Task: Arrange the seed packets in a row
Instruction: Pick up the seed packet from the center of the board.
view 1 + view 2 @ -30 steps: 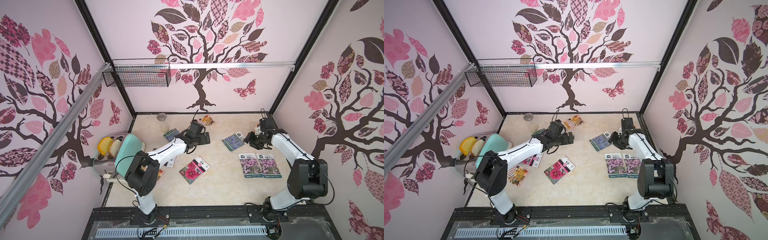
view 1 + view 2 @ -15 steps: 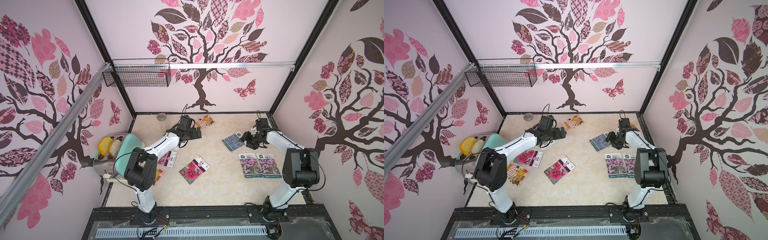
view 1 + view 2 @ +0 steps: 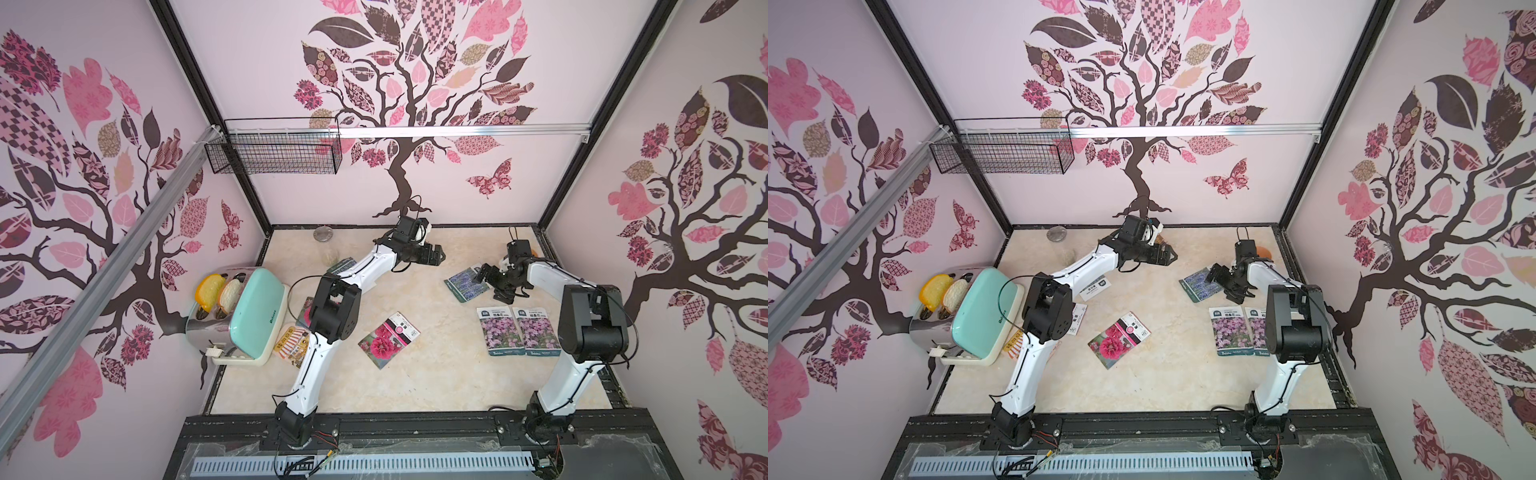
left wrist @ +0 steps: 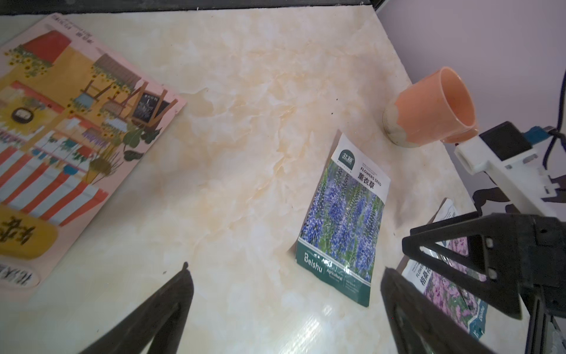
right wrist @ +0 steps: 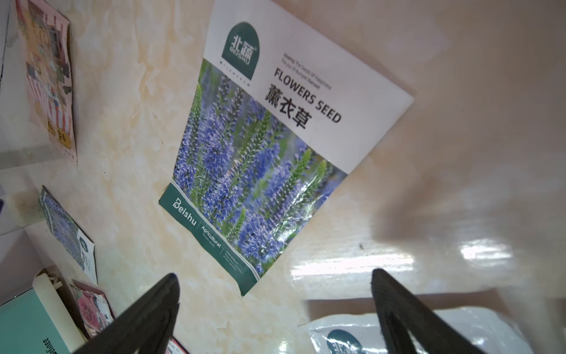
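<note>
Right wrist view first: anything gripped?

Nothing gripped. Shows the right end effector [image 5: 272, 274] with both black fingers [image 5: 144, 318] spread fully apart, hovering empty over the marble-look bench [image 5: 459, 122]. Just ahead of them, a lavender packet [image 5: 263, 159], lying flat, face up, lettered "FLOWERS SEED", untouched.

And on the left side?

Much the same in the left wrist view: left end effector [image 4: 284, 269] opened as wide, empty, hanging above bare bench. Close by, an orange cartoon-shop packet [image 4: 61, 138], flat and face up. Farther off, that same lavender packet, with a peach cup [image 4: 428, 107] beyond it and the right end effector just beside it.

Other packets, seen from above?

Scattered rather than lined up, in both top views. Near the right arm [image 3: 590, 316], a pink-purple packet [image 3: 500, 330] side by side with a twin pink-purple packet [image 3: 536, 330], long edges parallel. Around mid-bench, a red-pink flower packet [image 3: 388, 340], turned askew, well apart from everything else. Partly hidden under the left arm [image 3: 332, 307], a second lavender packet [image 3: 340, 265] and a second red-pink packet [image 3: 303, 313]. Next to a mint-green toaster [image 3: 253, 311] at the bench's left edge, a second orange packet [image 3: 291, 347]. Both end effectors toward the back of the bench, well apart from each other.
</note>
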### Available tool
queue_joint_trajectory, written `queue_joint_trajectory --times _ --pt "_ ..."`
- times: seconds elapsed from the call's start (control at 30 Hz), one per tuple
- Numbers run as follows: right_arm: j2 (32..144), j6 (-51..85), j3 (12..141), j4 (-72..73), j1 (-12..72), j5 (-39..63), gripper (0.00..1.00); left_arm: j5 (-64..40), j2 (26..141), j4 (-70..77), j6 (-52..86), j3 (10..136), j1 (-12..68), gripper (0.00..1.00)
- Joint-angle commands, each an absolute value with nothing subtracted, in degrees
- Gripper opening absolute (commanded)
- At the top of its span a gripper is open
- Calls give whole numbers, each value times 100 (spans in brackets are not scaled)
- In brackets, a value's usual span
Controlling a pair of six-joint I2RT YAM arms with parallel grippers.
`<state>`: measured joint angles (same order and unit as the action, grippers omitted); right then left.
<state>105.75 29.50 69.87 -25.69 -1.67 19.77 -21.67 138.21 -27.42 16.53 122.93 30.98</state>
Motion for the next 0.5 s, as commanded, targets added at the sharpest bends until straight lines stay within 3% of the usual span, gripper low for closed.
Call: queue_joint_trajectory --times 0.0,0.27,0.47 --pt "10713 3118 7112 -2336 -242 1939 99 -2561 14302 -2981 1432 12865 3093 97" --pt "11248 3271 7431 -2195 -245 2113 97 -3014 15307 -3242 1564 13988 3156 97" --pt "11692 3325 7702 -2156 -212 2258 83 -2835 15833 -3567 1606 14460 3403 97"
